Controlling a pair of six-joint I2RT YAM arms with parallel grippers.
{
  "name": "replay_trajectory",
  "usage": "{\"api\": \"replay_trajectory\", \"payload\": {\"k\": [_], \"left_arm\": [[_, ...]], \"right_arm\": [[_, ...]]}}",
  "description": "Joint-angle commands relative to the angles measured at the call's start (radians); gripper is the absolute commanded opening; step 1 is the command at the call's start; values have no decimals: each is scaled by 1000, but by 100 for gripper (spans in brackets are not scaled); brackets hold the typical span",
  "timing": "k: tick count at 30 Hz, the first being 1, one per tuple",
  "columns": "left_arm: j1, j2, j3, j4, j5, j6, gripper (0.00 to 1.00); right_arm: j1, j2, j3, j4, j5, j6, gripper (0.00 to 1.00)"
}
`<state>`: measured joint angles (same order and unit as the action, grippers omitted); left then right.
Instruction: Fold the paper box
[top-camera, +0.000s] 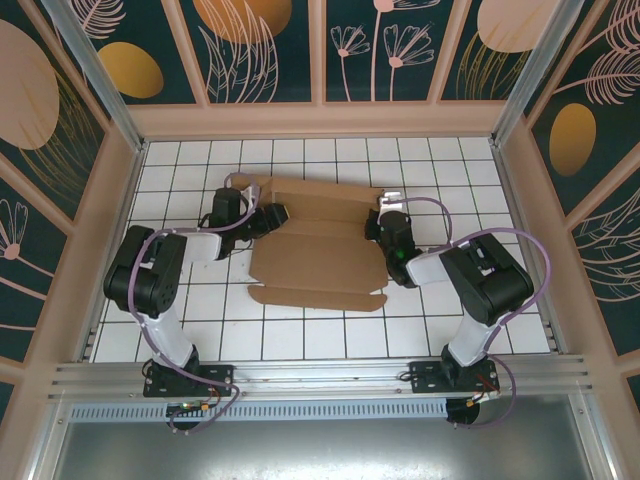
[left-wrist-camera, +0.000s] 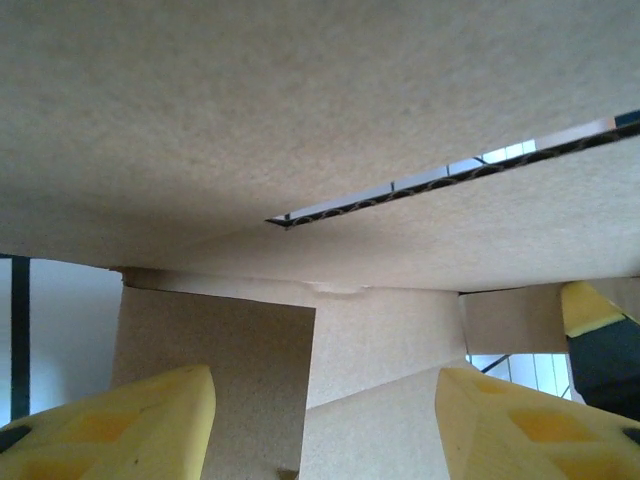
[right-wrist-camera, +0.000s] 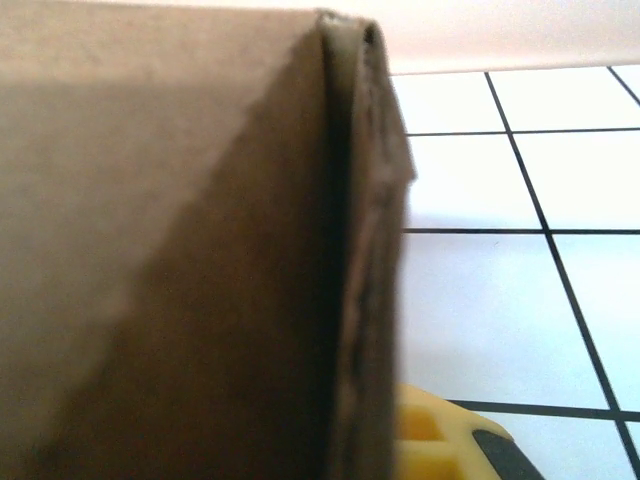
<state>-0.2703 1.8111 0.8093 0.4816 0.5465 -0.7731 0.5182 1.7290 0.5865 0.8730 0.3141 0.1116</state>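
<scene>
Paper box (top-camera: 318, 255): my left gripper (left-wrist-camera: 325, 385) is hanging open, cardboard lying between its fingers; my right gripper (top-camera: 380, 222) is clamping the folded wall edge.

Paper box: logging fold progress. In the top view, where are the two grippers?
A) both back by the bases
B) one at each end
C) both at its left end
B: left gripper at the left end of the paper box, right gripper at its right end.
</scene>
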Motion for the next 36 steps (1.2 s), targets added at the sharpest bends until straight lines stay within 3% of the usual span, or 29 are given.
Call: {"api": "replay_trajectory", "payload": {"k": [1,8,24,29,31,34,36], "left_arm": [[-18,45,-8,23,51,-43,59],[-17,-87,-4,-97,-36,14,60],[-15,-538,-186,-411,-279,26,61],[-15,-779,-142,-529,-498,162,65],[-16,-849,-139,-485,-602,238,69],[-16,-788,-88,-476,-614,399,66],[-15,-749,-59,-459,-686,467,67]], "right_arm": [[23,15,-5,-90,-31,7,0],[22,-2,1,-124,-1,-1,0],[-39,-47,17,-158,-23,-9,0],[-45,-55,7,-143,-53,-27,0],[-42,-53,4,-136,-65,-43,0],[-40,-52,4,-135,-94,-70,1],[-38,-54,4,-135,-97,-84,2]]}}
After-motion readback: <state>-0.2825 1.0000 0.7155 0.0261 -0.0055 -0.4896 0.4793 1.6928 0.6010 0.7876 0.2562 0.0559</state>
